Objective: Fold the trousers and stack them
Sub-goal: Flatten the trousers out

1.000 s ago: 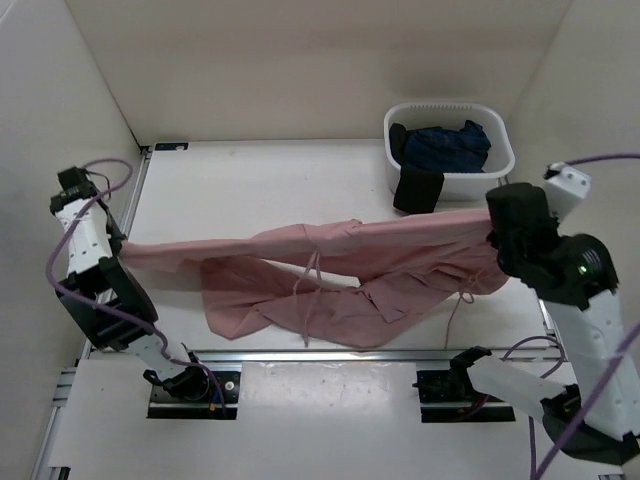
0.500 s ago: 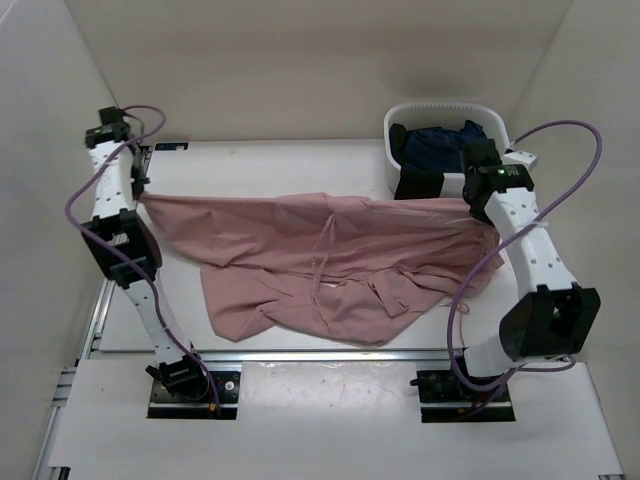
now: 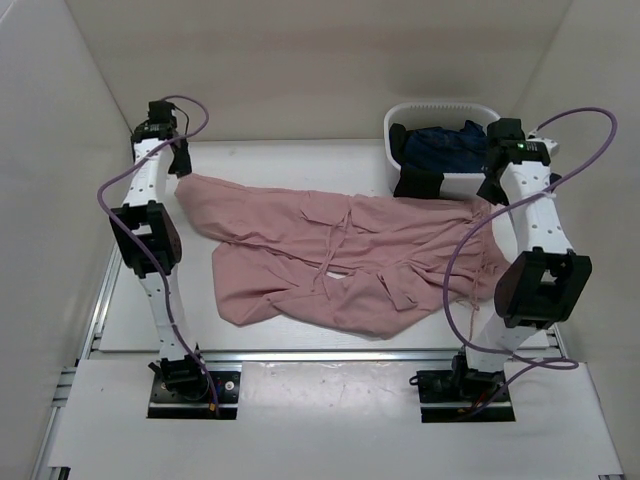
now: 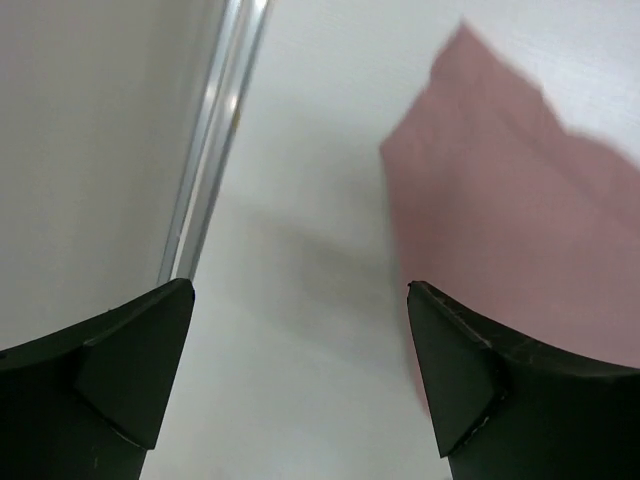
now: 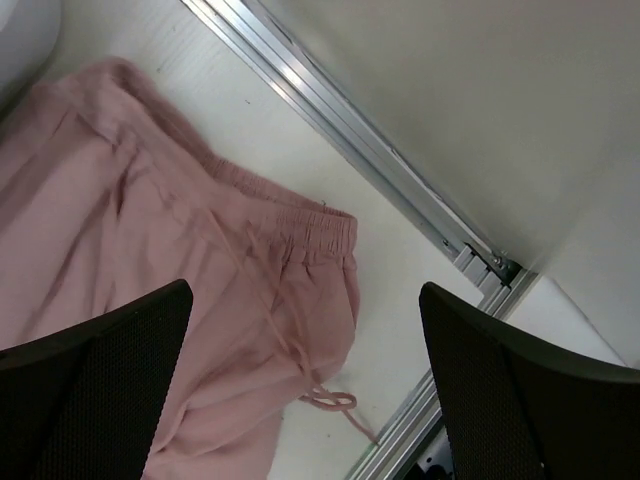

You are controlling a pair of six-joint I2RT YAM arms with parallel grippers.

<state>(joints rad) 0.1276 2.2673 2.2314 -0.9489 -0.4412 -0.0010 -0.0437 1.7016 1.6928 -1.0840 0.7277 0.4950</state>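
- Left gripper (image 4: 300,290) is hovering with its 2 fingers apart and empty, just beside a corner of the trousers (image 4: 500,200).
- Right gripper (image 5: 305,290) is hanging equally spread above the elastic waistband (image 5: 300,225).
- The trousers are lying rumpled across the table (image 3: 280,165), near the basket (image 3: 445,105).

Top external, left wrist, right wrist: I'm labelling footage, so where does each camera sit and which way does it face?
Top external: above and behind the bases, looking down at table, trousers, basket, left arm, right arm.
Left wrist: on the left arm, looking down past the open left pincer at the trousers' corner.
Right wrist: on the right arm, looking down past the open right pincer at the waistband and drawstring.
Shared: all three show the trousers.
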